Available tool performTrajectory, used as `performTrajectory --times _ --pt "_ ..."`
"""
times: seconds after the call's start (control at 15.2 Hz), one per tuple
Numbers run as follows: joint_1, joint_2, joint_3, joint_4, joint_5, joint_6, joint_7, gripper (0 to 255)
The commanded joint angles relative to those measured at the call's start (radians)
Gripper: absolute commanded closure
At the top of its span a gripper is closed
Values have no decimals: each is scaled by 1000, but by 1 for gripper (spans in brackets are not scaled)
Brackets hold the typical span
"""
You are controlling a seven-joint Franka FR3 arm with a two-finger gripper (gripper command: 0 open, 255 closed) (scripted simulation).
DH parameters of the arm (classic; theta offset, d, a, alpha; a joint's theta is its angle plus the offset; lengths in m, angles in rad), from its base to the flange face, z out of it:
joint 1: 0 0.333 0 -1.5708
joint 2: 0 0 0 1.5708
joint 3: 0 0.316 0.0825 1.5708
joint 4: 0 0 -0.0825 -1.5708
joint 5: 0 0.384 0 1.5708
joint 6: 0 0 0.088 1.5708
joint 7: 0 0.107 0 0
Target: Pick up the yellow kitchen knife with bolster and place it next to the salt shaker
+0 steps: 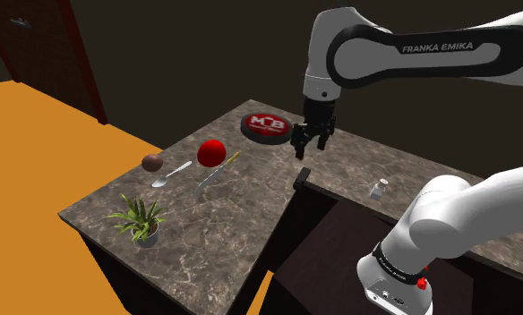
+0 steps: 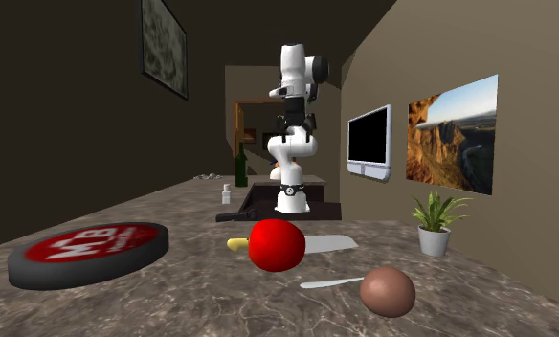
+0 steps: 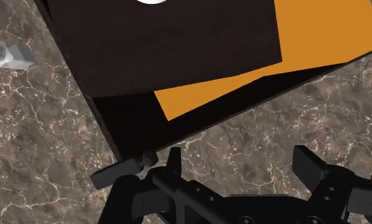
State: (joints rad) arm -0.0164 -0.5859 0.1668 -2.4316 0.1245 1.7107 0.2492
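The pincer (image 1: 312, 143) hung with its two fingers spread apart and nothing between them, just right of centre in the shoulder view, over the marble counter (image 1: 224, 224). The yellow-handled knife (image 1: 217, 170) lay flat left of centre, just beside a red ball (image 1: 211, 152). The salt shaker (image 1: 377, 189) stood lower right of the pincer, well apart from the knife.

Middle of the knife (image 2: 330, 243) behind the red ball (image 2: 276, 244) — salt shaker (image 3: 13, 58) partly off the wrist view's edge.
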Motion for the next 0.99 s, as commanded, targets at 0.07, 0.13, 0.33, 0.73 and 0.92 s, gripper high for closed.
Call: performTrajectory --times 0.07,0.13,0.33,0.73,0.92 --pt "-14 81 59 14 30 85 142 0" --pt "-19 112 77 22 36 114 187 0" --pt "-37 214 130 54 43 200 324 0" --pt "-73 444 208 159 -4 350 607 0" --pt "-81 565 224 229 -54 408 753 0"
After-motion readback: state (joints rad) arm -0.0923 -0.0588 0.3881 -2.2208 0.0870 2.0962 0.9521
